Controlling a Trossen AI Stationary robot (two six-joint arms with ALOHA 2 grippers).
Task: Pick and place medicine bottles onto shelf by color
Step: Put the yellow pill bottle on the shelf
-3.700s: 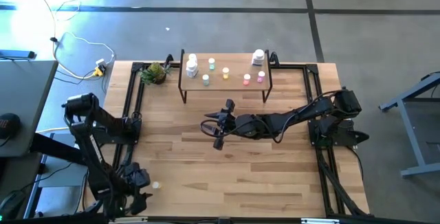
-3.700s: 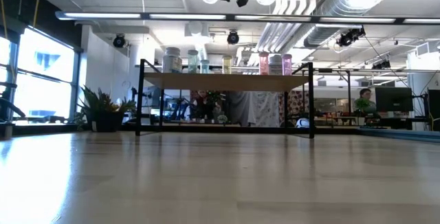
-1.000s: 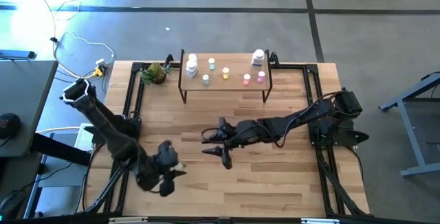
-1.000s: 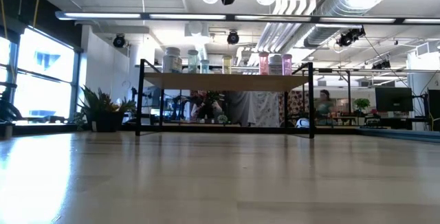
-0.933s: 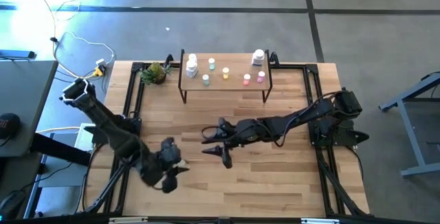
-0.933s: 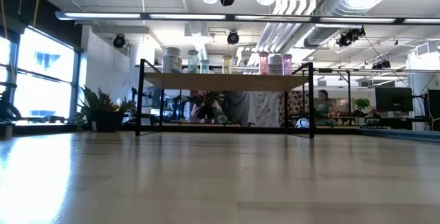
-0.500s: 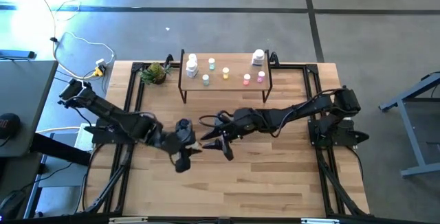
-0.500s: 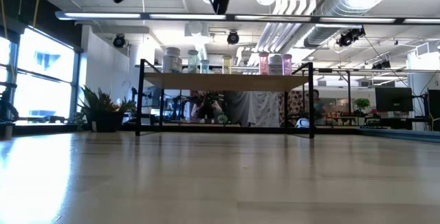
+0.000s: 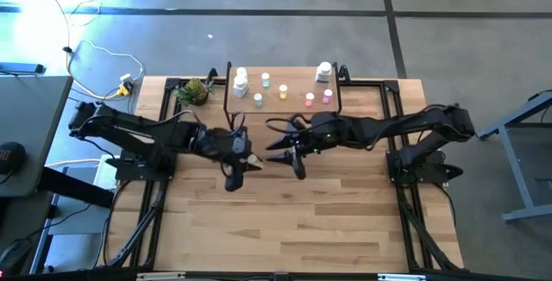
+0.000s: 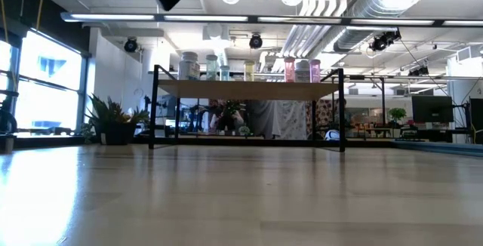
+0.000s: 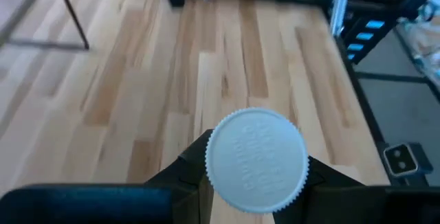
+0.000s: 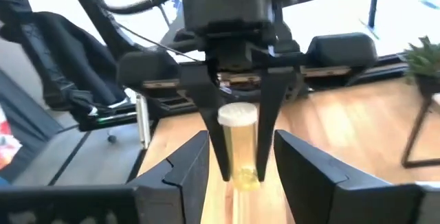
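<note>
**Yellow bottle held in mid-air for a handover**

High view: the left gripper [image 9: 244,162] and right gripper [image 9: 289,153] meet in front of the low light-wood shelf [image 9: 297,85]; a few seconds ago they were well apart.

Left wrist view: the small yellow cylindrical bottle with a ribbed white cap [image 11: 256,159] sits clamped.

Right wrist view: the right gripper's fingers [image 12: 306,165] are open towards it. It looks light, rigid and smooth: grip the body below the cap.

Bottles [image 9: 283,90] on shelf [image 9: 297,85]; plant [image 9: 195,91] (apparently potted) left
</note>
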